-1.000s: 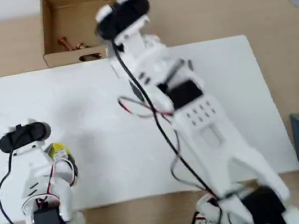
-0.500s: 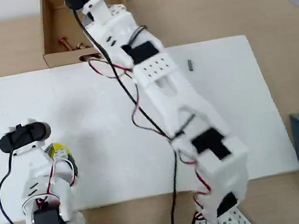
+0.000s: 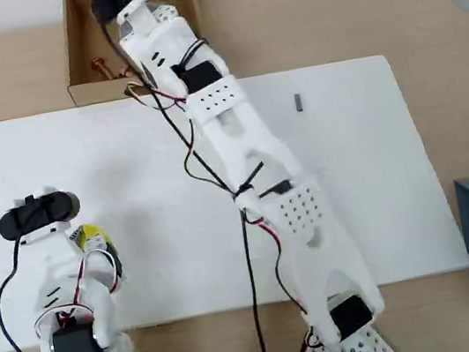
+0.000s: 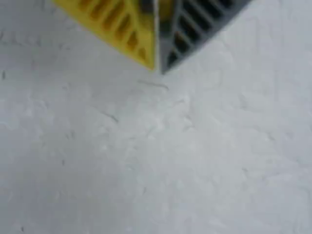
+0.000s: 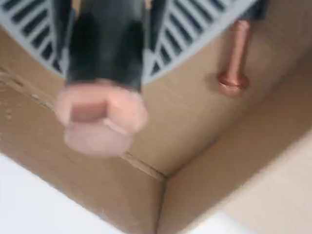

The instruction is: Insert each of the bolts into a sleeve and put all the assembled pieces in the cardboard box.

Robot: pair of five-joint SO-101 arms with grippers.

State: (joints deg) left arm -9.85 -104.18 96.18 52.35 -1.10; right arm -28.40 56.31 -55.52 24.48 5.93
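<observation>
The right claw (image 5: 107,48) pinches an assembled piece (image 5: 100,114) over the cardboard box (image 5: 209,161), positioned for release inside. The left claw (image 4: 157,61) rests pressed together, well apart.

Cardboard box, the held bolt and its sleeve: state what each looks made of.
The cardboard box looks like brown matte card, with a folded corner seam. The held bolt seems copper-toned metal, by its soft sheen. The sleeve is dark and dull, perhaps plastic or rubber.
</observation>
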